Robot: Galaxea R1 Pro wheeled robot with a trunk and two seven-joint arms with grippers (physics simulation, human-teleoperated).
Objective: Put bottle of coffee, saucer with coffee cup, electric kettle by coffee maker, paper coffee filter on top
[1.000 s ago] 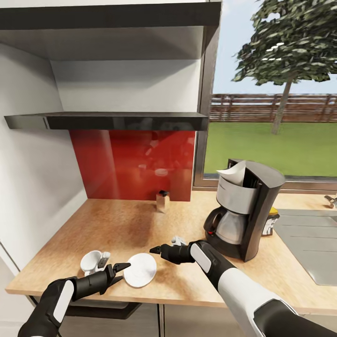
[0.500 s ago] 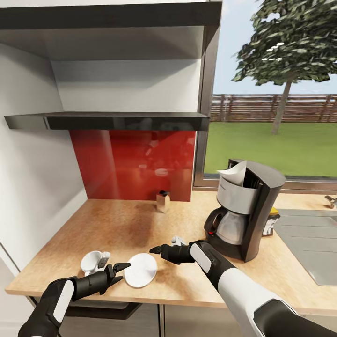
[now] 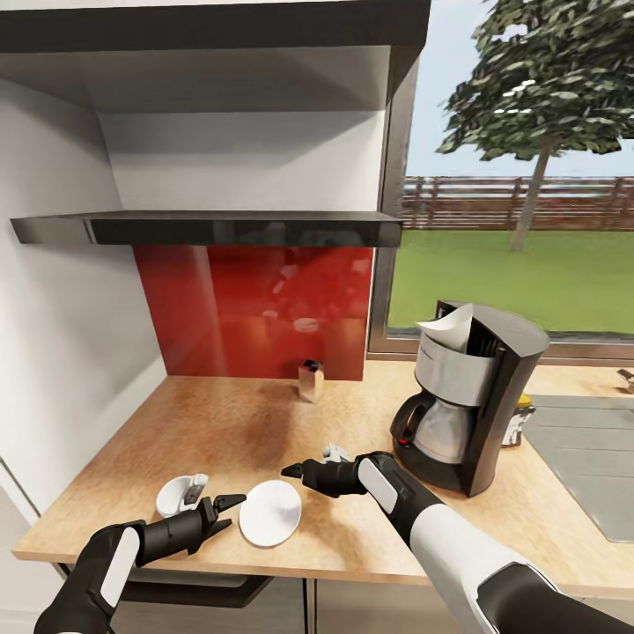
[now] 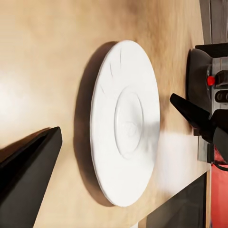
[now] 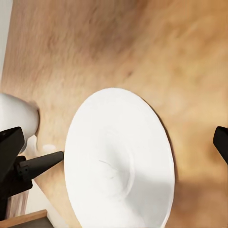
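The white saucer [image 3: 270, 517] lies on the kitchen countertop [image 3: 229, 423] near its front edge, also seen in the wrist views [image 4: 126, 128] [image 5: 118, 161]. My left gripper [image 3: 232, 512] is open at the saucer's left rim. My right gripper [image 3: 292, 475] hangs open just above the saucer's far right edge. The white coffee cup [image 3: 179, 495] [image 5: 16, 114] stands left of the saucer, behind my left gripper. The dark coffee maker [image 3: 471, 396] stands to the right with the paper coffee filter [image 3: 447, 333] on its top. The bottle of coffee [image 3: 521, 423] peeks out behind it. The electric kettle is out of view.
A small box with a dark top [image 3: 309, 380] stands at the red backsplash. The steel sink [image 3: 590, 458] is inset at the right. A dark shelf [image 3: 202, 227] hangs above the counter, and a white wall [image 3: 62, 352] closes the left side.
The whole picture has shifted slightly right, so the camera moved. Both grippers stay open beside the saucer.
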